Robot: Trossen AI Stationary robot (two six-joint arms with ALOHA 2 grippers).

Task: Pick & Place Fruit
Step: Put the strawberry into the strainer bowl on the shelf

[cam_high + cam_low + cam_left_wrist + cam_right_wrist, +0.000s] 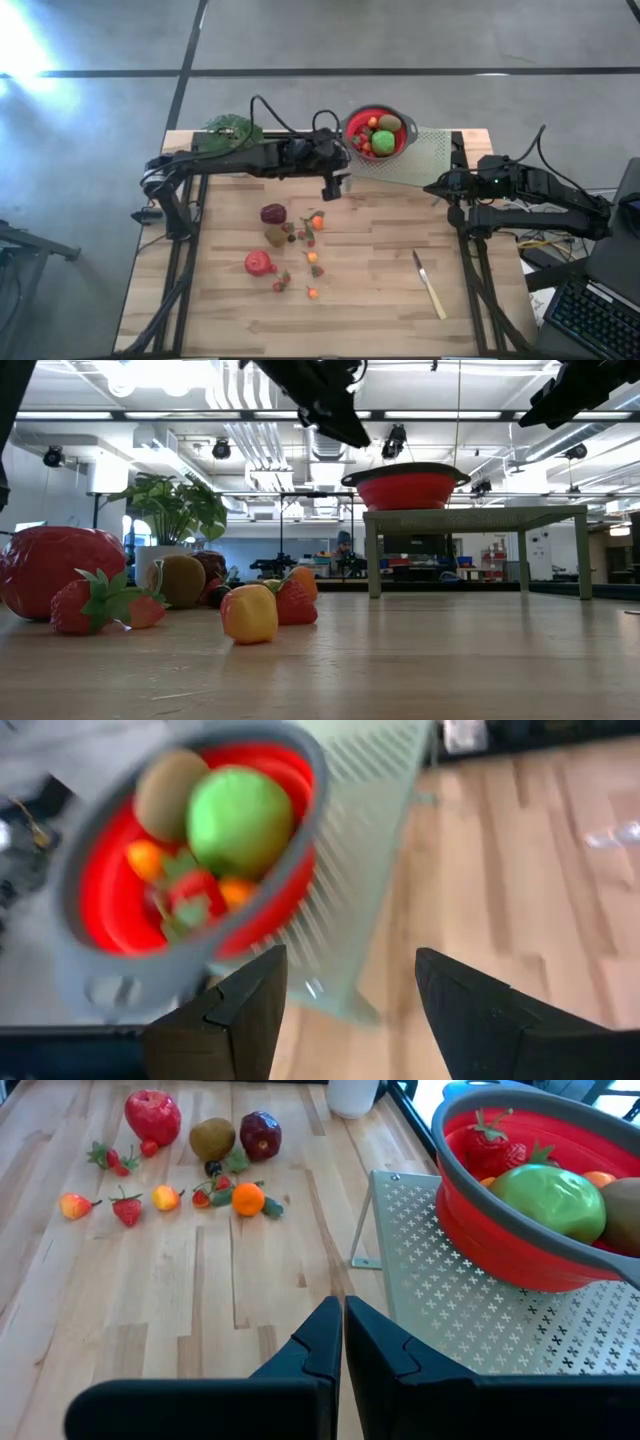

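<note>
Several fruits (290,245) remain on desk (380,300). Left claw (335,190) released, empty, beside red colander (377,132); right claw (343,1342) clenched, idle. We'd swing left back, descend centred over one fruit.

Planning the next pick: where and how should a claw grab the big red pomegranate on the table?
Grip the red pomegranate across its round belly, coming straight down from above. Its little crown points sideways, and small strawberries crowd one side, so close across the clearer sides, probably.
</note>
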